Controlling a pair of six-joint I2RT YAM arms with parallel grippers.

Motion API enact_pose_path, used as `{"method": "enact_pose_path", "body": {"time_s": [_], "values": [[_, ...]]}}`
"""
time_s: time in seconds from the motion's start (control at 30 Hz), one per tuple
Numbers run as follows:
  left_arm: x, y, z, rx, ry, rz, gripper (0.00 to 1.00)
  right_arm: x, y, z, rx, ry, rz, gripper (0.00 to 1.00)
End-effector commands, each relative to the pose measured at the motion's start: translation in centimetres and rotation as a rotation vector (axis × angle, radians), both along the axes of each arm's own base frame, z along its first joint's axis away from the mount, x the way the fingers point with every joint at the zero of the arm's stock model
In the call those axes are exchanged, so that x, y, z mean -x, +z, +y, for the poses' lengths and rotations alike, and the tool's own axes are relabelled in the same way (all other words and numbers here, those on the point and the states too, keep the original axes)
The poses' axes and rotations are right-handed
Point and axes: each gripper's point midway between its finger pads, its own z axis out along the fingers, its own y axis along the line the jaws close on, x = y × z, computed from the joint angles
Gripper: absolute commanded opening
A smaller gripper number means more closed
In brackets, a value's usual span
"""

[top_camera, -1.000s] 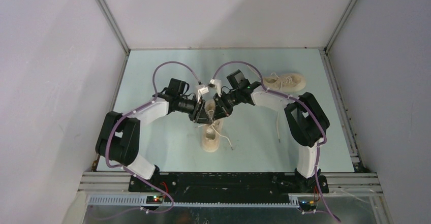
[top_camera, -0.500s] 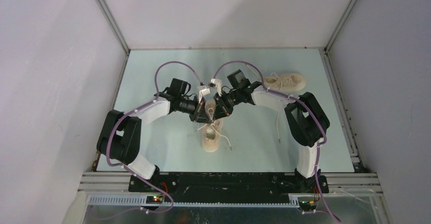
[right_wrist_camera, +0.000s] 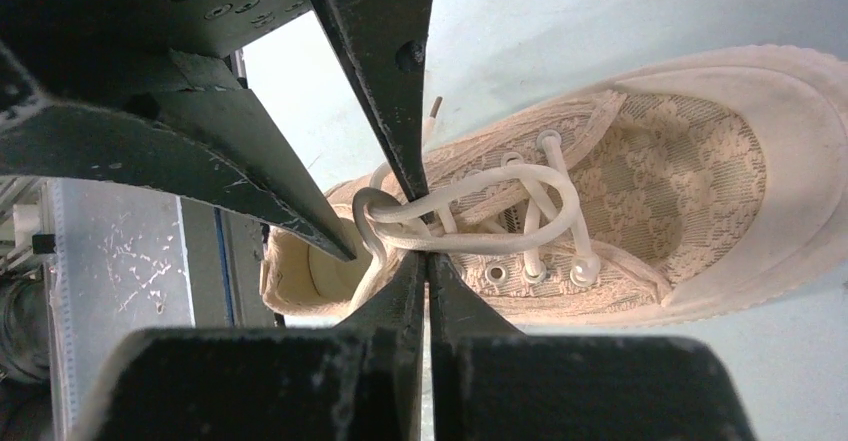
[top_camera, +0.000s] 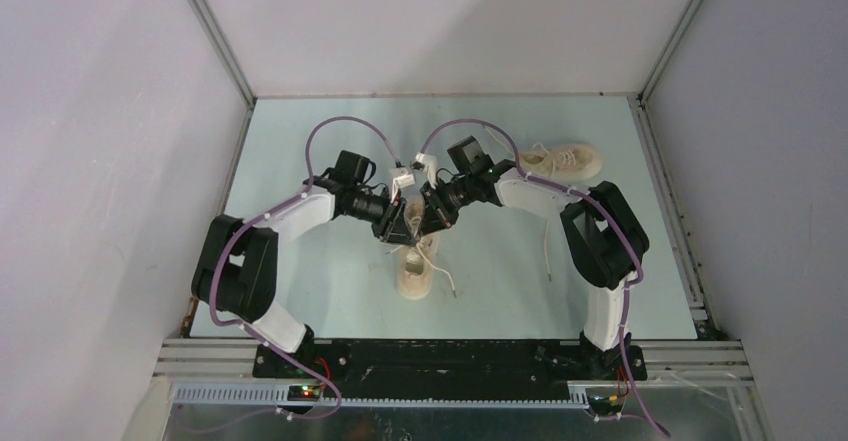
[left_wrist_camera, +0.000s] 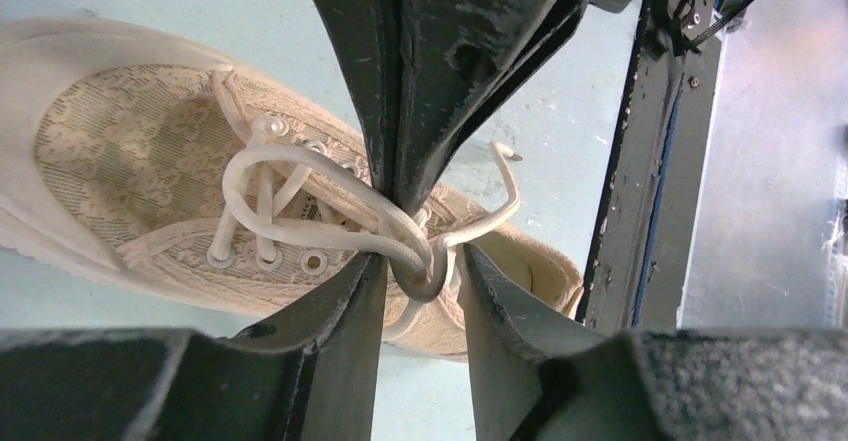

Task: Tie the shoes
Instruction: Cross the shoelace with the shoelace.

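One cream-beige shoe [top_camera: 413, 273] lies at the table's centre, toe toward the arms; it also shows in the left wrist view [left_wrist_camera: 130, 151] and the right wrist view [right_wrist_camera: 680, 161]. Both grippers meet over its tongue. My right gripper [right_wrist_camera: 427, 256] is shut, pinching the off-white lace [right_wrist_camera: 500, 186] at a crossing loop. My left gripper [left_wrist_camera: 422, 266] is open, its fingers straddling a lace loop [left_wrist_camera: 300, 161] without clamping it. In the top view the left gripper [top_camera: 400, 229] and right gripper [top_camera: 425, 223] nearly touch. The second shoe [top_camera: 562, 161] lies at the back right.
A loose lace [top_camera: 547, 246] trails from the second shoe toward the front, beside the right arm. A dark metal rail [top_camera: 450, 346] runs along the table's near edge. Grey walls close in the left, right and back.
The left gripper has stayed over the shoe's tongue. The right gripper and the shoe hold their places.
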Motion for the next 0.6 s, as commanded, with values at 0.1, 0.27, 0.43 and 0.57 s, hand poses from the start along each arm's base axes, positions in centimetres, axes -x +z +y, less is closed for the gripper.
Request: {"method": "enact_pose_path", "body": {"time_s": [0.1, 0.27, 0.43, 0.57], "values": [[-0.6, 1.6, -0.6, 0.007, -0.123, -0.106, 0.41, -0.1, 2.0, 1.3, -0.06, 0.042, -0.051, 0.0], [-0.9, 1.3, -1.1, -0.012, -0.134, -0.109, 0.39, -0.1, 2.0, 1.3, -0.06, 0.042, -0.049, 0.0], [-0.8, 0.9, -1.4, -0.021, -0.133, -0.098, 0.33, -0.1, 1.9, 1.2, -0.057, 0.04, -0.046, 0.0], [-1.1, 1.2, -1.7, -0.014, -0.109, -0.076, 0.34, -0.1, 1.9, 1.2, -0.056, 0.041, -0.044, 0.0]]}}
